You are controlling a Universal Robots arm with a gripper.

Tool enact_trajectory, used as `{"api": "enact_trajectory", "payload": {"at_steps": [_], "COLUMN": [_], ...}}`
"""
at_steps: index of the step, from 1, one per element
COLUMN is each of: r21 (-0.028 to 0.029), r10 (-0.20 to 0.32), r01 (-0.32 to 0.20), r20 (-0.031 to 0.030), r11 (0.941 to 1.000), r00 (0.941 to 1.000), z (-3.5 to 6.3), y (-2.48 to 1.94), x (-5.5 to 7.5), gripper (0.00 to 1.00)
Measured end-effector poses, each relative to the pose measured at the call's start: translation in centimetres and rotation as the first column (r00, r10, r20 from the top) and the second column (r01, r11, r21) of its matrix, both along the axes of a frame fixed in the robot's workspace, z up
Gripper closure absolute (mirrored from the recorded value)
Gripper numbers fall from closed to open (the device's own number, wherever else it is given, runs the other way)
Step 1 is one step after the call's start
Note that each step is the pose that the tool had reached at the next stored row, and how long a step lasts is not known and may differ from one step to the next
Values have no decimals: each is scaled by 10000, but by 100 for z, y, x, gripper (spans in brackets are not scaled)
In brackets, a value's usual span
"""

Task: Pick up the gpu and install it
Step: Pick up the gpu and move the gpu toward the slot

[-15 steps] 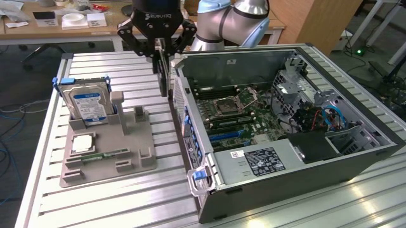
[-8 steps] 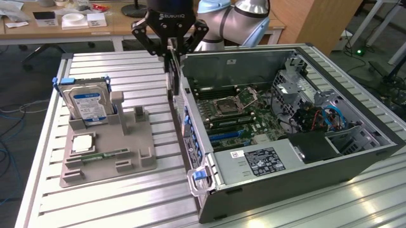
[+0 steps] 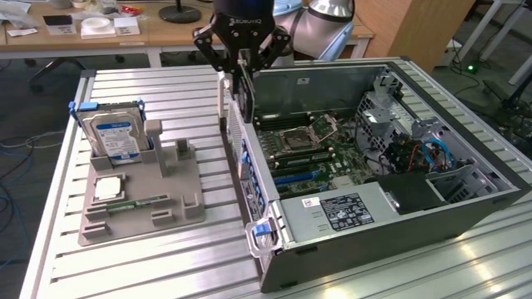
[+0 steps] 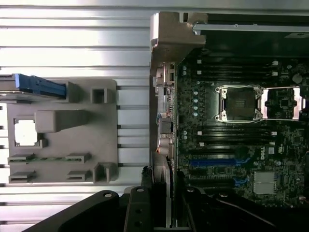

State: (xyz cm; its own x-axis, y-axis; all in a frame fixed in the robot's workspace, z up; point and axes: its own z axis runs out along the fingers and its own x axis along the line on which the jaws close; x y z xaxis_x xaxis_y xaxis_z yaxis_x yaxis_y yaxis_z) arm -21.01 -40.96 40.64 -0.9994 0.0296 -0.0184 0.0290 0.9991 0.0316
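Observation:
The gpu (image 3: 242, 101), a thin dark card with a silver end bracket, hangs on edge in my gripper (image 3: 241, 67), which is shut on it. It sits in the air above the rear wall of the open computer case (image 3: 374, 218), near the edge of the motherboard (image 3: 309, 148). In the wrist view the gpu (image 4: 162, 181) runs edge-on between my gripper's (image 4: 162, 215) black fingers, over the case's rear panel and beside the blue expansion slots (image 4: 212, 163).
A grey fixture tray (image 3: 179, 202) lies on the slatted table at the exterior view's left. It carries a hard drive (image 3: 114, 138) standing upright, a square processor chip (image 3: 108, 187) and a memory stick (image 3: 137, 202). A power supply (image 3: 349, 212) fills the case's near end.

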Motion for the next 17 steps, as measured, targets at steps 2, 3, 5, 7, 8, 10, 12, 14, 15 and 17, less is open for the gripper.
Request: {"api": "enact_trajectory", "payload": {"at_steps": [2,3,5,7,8,10,12,14,15,17], "r21": [1,-5,-63,-127,-171,-201,-201,-200,-202,-200], "r10": [-2,-2,-8,-30,-50,-93,-165,-207,-213,-221], "r01": [2,2,9,31,51,93,166,207,213,222], "r20": [10,13,18,20,23,23,24,24,24,25], "r11": [10000,10000,10000,9999,9998,9998,9997,9996,9996,9996], "r00": [10000,10000,10000,10000,10000,10000,9999,9998,9998,9998], "z": [-1,-1,-1,-1,-1,-1,-1,-2,-2,-3], "y": [3,4,8,12,15,24,34,41,44,49], "x": [58,84,133,168,183,214,241,283,312,372], "gripper": [73,73,73,73,73,73,73,73,73,73]}}
